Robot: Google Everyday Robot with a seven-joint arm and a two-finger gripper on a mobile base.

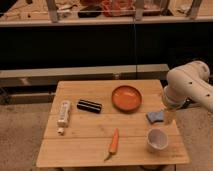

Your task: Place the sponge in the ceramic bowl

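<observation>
The wooden tabletop (85, 150) carries the orange ceramic bowl (126, 98) at its back right, with nothing in it. The white arm (187, 85) reaches down from the right. The sponge (154, 117) lies flat outside the bowl, between it and the white cup (157, 140). The claw (169, 117) hangs high above the tabletop, fingers apart, clamped on nothing. This looks like the grasping step: it must straddle the soft pad, close, then lift over the rim

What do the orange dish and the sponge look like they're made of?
The orange dish looks like glazed ceramic: smooth, evenly coloured, with a faint sheen. The sponge seems to be soft foam: matte blue-grey and flat. The end effector hangs much higher up.
</observation>
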